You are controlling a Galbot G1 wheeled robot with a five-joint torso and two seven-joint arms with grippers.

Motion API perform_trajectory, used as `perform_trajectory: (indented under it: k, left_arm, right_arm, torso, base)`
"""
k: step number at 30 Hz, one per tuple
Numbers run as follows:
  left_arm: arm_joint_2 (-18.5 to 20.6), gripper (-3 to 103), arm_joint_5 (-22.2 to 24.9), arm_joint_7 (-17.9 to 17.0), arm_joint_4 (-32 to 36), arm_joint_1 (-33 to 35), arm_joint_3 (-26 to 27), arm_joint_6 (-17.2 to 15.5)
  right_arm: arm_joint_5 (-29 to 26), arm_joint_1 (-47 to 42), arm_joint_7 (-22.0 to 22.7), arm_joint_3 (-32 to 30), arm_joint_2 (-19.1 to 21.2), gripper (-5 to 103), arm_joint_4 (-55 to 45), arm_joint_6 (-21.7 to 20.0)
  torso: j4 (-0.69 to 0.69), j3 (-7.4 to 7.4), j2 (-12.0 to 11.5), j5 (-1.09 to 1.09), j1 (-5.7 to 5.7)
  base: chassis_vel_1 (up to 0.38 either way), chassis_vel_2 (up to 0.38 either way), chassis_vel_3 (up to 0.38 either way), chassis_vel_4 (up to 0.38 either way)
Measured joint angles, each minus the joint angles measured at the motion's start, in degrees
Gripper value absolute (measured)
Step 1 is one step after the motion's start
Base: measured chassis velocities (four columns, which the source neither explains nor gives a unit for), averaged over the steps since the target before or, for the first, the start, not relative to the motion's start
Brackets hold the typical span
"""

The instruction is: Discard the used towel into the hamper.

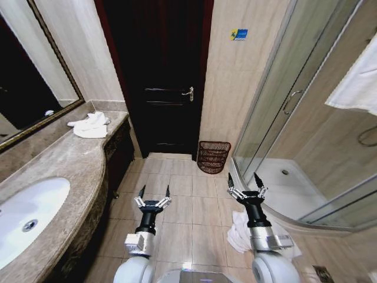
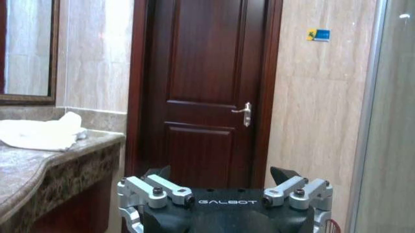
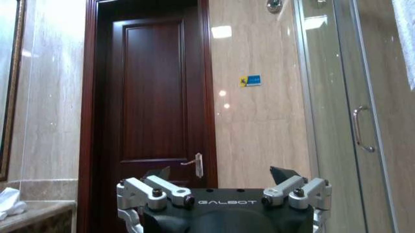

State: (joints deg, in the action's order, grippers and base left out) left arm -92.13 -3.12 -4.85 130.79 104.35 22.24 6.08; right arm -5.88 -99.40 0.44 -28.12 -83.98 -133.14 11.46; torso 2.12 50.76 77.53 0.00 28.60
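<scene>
- Your left claw (image 1: 154, 196) hangs wide open, empty, over the tiled floor.
- Your right claw (image 1: 245, 181) is equally wide, empty.
- A white towel (image 1: 89, 125) lies on the surface (image 1: 65, 165) far left.
- The hamper (image 1: 212, 157) stands ahead beside the door (image 1: 156, 76).

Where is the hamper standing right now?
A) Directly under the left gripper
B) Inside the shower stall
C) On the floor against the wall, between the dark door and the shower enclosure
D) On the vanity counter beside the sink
C: the hamper stands on the tiled floor at the foot of the wall, right of the door and left of the shower enclosure.
</scene>
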Motion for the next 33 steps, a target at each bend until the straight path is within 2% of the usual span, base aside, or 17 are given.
perform_trajectory:
  k: [2, 5, 14, 24, 29, 33]
  left_arm:
    - [0.0, 100, -0.58, 0.06, 0.09, -0.01, 0.0, 0.04]
    - [0.0, 100, -3.43, 2.32, 0.19, 0.12, 0.42, 0.34]
    - [0.0, 100, -5.2, 3.65, -0.71, 0.12, 0.35, 0.86]
    - [0.0, 100, -6.96, 2.74, -2.52, -0.29, 0.52, 3.28]
    - [0.0, 100, -7.22, 3.86, -4.28, -0.85, 1.08, 6.82]
    - [0.0, 100, -6.97, 3.95, -4.65, -1.03, 1.3, 7.96]
  right_arm:
    - [-0.03, -0.07, -0.08, -0.04, -0.02, 100, -0.05, 0.01]
    - [-0.54, -0.18, -0.07, -0.4, 0.42, 100, -0.05, 0.15]
    - [-1.12, -0.08, -0.34, -0.66, 0.55, 100, -0.07, 0.17]
    - [-1.64, -0.13, -0.82, -0.57, 0.42, 100, 1.26, 1.27]
    - [-1.7, 0.14, -0.93, -0.58, 0.5, 100, 2.04, 1.53]
    - [-1.63, 0.28, -1.1, -0.5, 0.5, 100, 2.18, 1.59]
  torso:
    - [0.0, 0.0, 0.0, 0.0, 0.0]
    - [0.0, 0.0, 0.0, 0.0, 0.0]
    - [0.0, 0.0, 0.0, 0.0, -0.01]
    - [0.0, 0.01, 0.0, 0.01, 0.02]
    - [0.0, 0.01, 0.0, -0.01, 0.02]
    - [0.0, 0.0, 0.0, 0.0, 0.0]
  base:
    - [0.0, 0.0, 0.0, 0.0]
    - [0.0, 0.0, 0.0, 0.0]
    - [-0.02, 0.022, 0.02, -0.019]
    - [-0.108, 0.124, 0.113, -0.129]
    - [-0.112, 0.105, 0.112, -0.103]
    - [-0.108, 0.098, 0.111, -0.111]
